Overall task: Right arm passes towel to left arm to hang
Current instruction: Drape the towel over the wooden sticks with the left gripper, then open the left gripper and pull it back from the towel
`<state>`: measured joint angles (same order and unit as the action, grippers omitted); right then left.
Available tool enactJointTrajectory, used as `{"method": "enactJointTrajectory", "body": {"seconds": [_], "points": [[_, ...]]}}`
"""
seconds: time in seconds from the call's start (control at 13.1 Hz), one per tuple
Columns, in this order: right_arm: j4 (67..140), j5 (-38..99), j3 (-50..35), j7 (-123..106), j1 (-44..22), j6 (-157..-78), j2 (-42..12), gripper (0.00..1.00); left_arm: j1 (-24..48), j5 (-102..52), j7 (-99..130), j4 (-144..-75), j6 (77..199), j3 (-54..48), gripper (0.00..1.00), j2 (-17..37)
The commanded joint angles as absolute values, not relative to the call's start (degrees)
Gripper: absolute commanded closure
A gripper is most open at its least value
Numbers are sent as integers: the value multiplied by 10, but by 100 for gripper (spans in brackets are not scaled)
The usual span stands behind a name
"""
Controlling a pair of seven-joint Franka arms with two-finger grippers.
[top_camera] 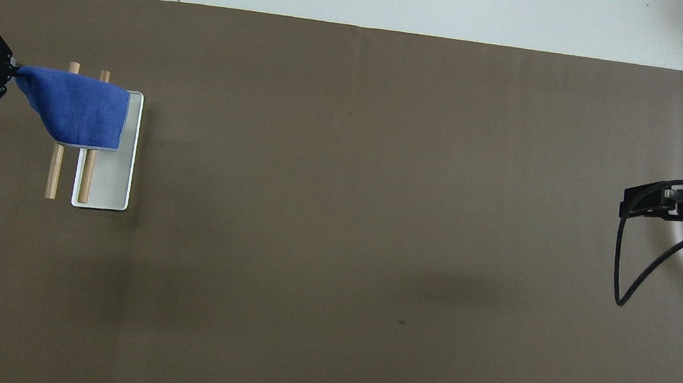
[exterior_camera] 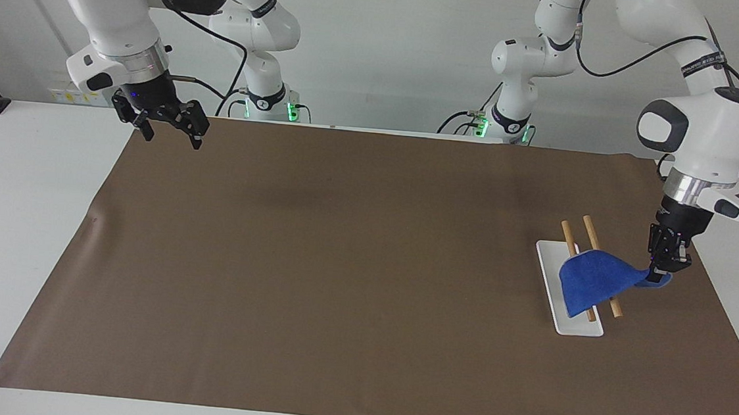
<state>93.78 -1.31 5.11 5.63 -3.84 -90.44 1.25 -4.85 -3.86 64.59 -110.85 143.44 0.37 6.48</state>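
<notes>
Facing view: left fingers (exterior_camera: 661,275) pinch towel (exterior_camera: 591,280) draped over 2 rods (exterior_camera: 601,305); right fingers (exterior_camera: 171,131) spread, empty.

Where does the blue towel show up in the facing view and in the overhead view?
Facing view: the towel lies draped over the rack's wooden rods, at the picture's right, one corner held by the left gripper.
Overhead view: the towel is at the picture's left.
Shared landmark: the rack's white tray.

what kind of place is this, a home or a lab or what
Most likely a robotics lab or test bench, not a home: two white robot arms are mounted at a plain white table covered by a brown mat, with bare walls. The only props are a small towel rack and a blue towel.
</notes>
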Motion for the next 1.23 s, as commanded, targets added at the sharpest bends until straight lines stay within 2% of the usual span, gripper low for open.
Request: {"method": "enactJointTrajectory", "body": {"seconds": [0.0,0.15,0.23,0.46,0.54,0.69,1.0,1.15], "points": [[899,-8,49,46,-32,-880,-9,0,-47,-26,650,-1126,1459,4,100,65],[905,-18,49,47,-40,-879,-12,0,-47,-27,648,-1135,1463,6,100,62],[910,-33,48,47,-42,-886,-10,0,-48,-27,646,-1135,1463,7,91,62],[911,-51,48,39,-47,-895,-11,0,-50,-27,648,-1135,1474,11,20,62],[910,-44,48,43,-47,-879,-11,0,-51,-27,648,-1135,1479,12,7,62],[910,-33,48,44,-47,-880,-11,0,-53,-27,648,-1135,1481,18,0,63],[911,-17,49,52,-46,-877,-10,0,-49,-26,650,-1122,1463,16,0,67],[911,-17,49,56,-43,-878,-10,0,-47,-24,629,-1087,1393,11,1,71]]}}
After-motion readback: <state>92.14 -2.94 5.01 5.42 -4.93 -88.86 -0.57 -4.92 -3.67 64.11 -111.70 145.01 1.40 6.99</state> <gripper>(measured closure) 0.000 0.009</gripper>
